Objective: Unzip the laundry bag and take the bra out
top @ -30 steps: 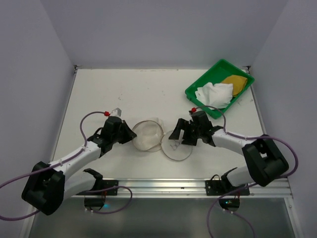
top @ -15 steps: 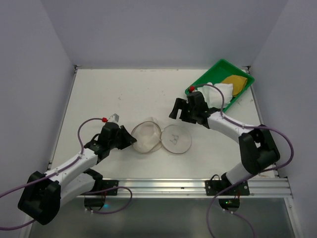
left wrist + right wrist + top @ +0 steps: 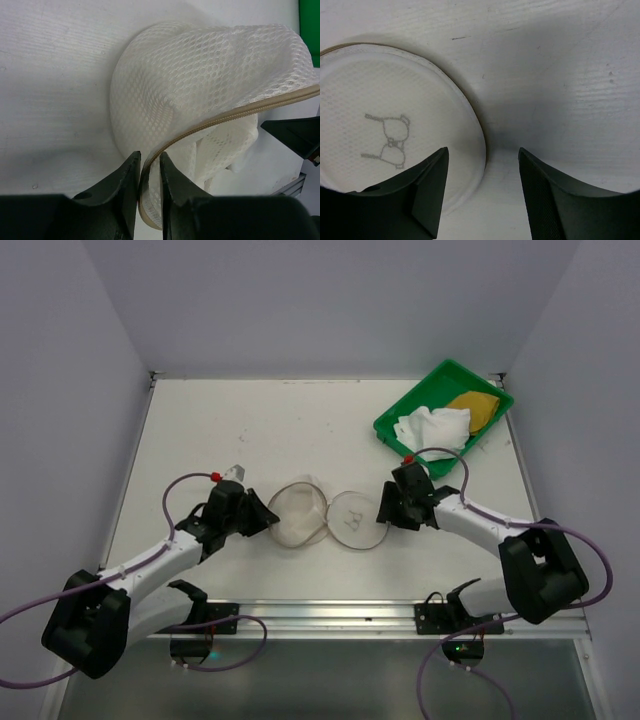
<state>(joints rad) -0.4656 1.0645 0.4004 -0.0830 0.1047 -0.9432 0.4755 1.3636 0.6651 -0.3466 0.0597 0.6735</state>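
The unzipped laundry bag point(image 3: 297, 515) lies mid-table, its floppy zip rim point(image 3: 215, 121) pinched by the left gripper point(image 3: 149, 179); the right gripper point(image 3: 482, 187) hovers, fingers spread, above the lid point(image 3: 380, 135). The bra point(image 3: 455, 420), likely light and limp, rests in the green tray point(image 3: 383, 427), best pinched at a fold.

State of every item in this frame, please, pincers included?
laundry bag: unzipped, lid lying flat beside the body.
bra: out of the bag, lying in the tray.
green tray: holding the bra.
left pincer: shut on the laundry bag's zip rim.
right pincer: open over the lid's edge, holding nothing.
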